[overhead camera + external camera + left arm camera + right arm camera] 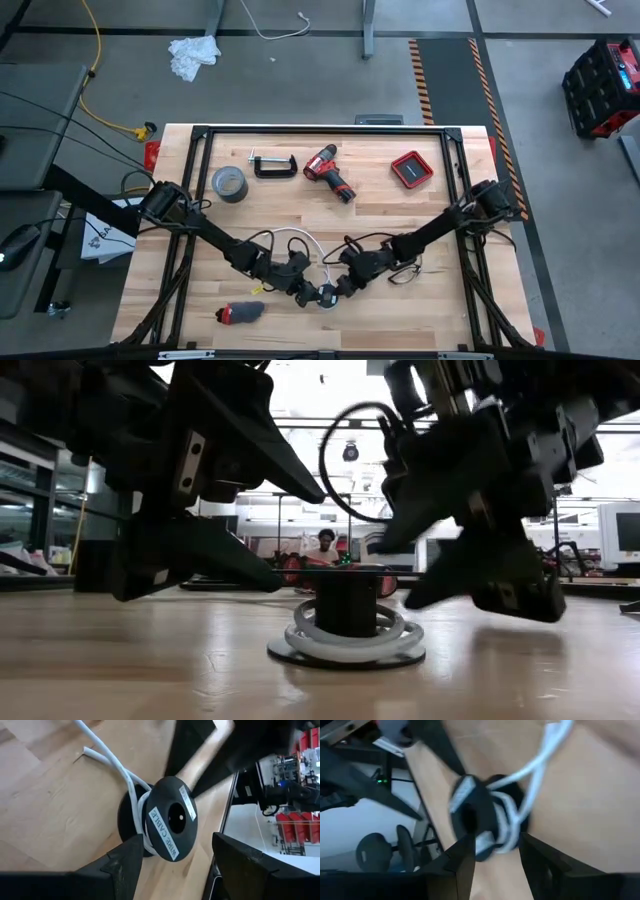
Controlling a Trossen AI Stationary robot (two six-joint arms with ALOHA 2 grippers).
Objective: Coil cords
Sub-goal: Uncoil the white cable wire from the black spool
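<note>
The cord is a thin white cable, partly wound on a small black spool that bears a white label. The spool stands on its lower flange near the table's front middle, and a loose loop of cable trails from it toward the far side. My left gripper comes at the spool from the left and my right gripper from the right, both slanting down. Each is open and stops a little short of the spool in the low view. Each wrist view looks between its own fingers at the spool.
Along the far side lie a grey tape roll, a black clamp, a red drill and a red-rimmed square box. A grey and red tool lies near the front left. A person sits far behind the table.
</note>
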